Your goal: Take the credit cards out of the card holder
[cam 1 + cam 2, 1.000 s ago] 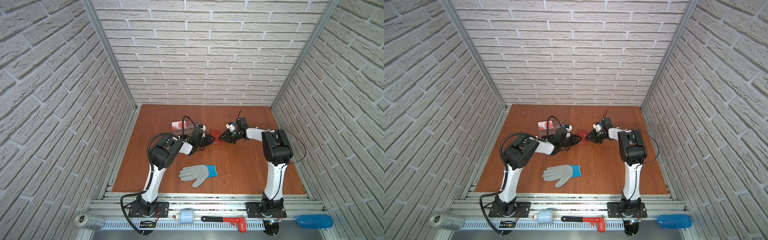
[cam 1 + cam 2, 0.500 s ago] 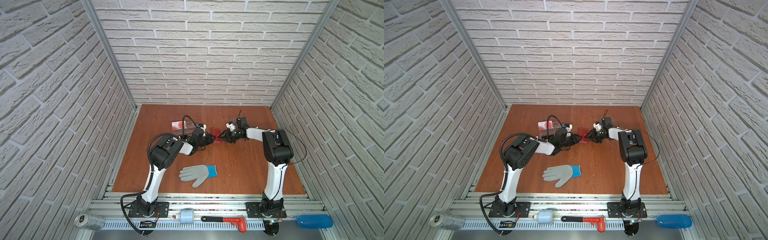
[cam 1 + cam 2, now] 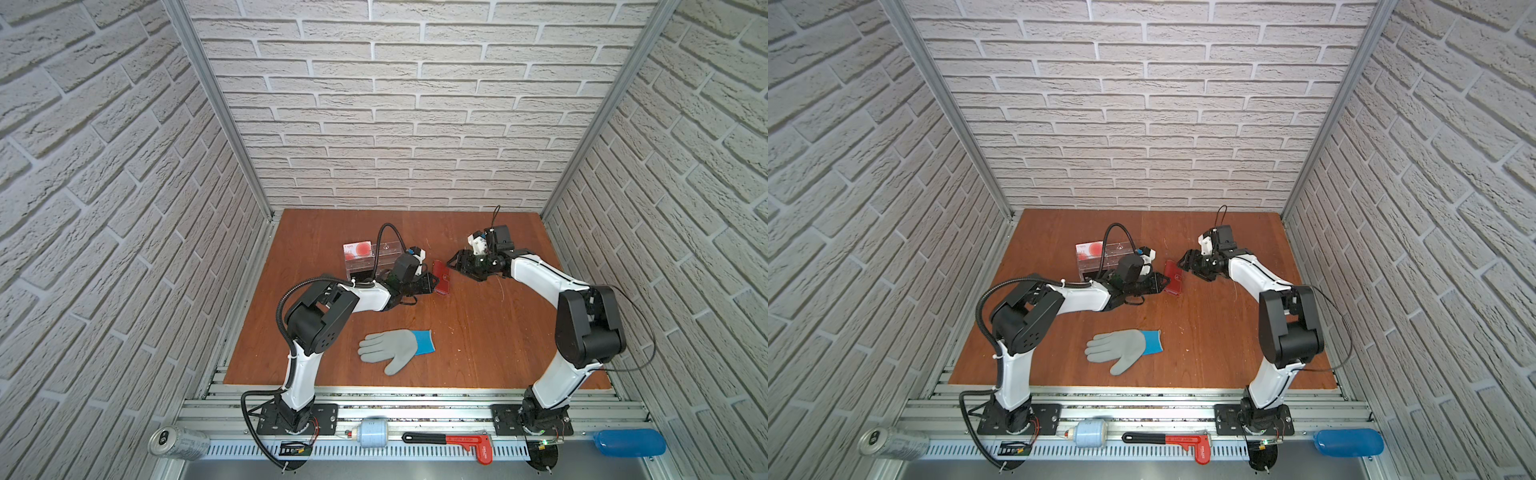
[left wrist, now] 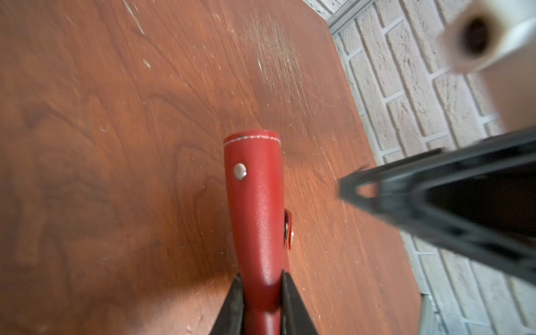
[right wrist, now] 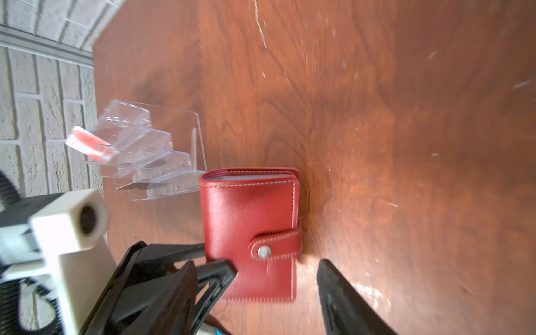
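Card holder (image 5: 249,226): closed, strap snapped.
You see it dark red, white-stitched, tipped up on edge near the workspace's middle.

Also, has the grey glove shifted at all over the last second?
No. The glove lies in the same spot, just as far from the table's front edge in both top views.

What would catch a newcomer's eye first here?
The dark red card holder mid-table, strap snapped shut, pinched by the left claw while the right claw stands open close by. To its left sits a clear stand; nearer the front lies a grey glove.
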`<control>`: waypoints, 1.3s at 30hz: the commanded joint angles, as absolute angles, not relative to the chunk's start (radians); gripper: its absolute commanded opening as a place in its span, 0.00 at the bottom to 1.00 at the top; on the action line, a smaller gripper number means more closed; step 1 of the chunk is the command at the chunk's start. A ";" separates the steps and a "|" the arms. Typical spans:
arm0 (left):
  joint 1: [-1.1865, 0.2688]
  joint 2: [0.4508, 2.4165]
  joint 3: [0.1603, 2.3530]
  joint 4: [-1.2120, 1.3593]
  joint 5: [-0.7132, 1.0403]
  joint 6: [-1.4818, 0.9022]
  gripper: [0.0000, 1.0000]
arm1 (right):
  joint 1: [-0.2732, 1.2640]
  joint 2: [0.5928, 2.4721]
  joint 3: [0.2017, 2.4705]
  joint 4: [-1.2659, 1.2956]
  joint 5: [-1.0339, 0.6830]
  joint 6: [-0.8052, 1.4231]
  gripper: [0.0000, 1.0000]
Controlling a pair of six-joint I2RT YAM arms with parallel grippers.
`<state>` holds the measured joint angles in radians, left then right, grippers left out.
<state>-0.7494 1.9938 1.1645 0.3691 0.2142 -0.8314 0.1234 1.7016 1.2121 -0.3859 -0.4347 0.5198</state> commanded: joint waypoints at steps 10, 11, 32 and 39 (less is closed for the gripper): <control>-0.841 1.897 1.261 0.180 -0.061 -0.696 0.00 | 0.166 1.653 1.216 -0.437 -0.420 0.529 0.62; -0.843 1.895 1.258 0.182 -0.067 -0.695 0.00 | 0.172 1.664 1.218 -0.433 -0.422 0.532 0.61; -0.850 1.879 1.238 0.207 -0.082 -0.720 0.00 | 0.233 1.785 1.231 -0.411 -0.374 0.532 0.42; -0.850 1.862 1.218 0.216 -0.093 -0.723 0.00 | 0.237 1.818 1.235 -0.402 -0.367 0.528 0.36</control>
<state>-0.8455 1.9194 1.2217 0.1402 -0.0734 -0.7189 0.2272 1.8015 1.2179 -0.4278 -0.3866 0.5388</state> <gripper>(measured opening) 0.203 0.368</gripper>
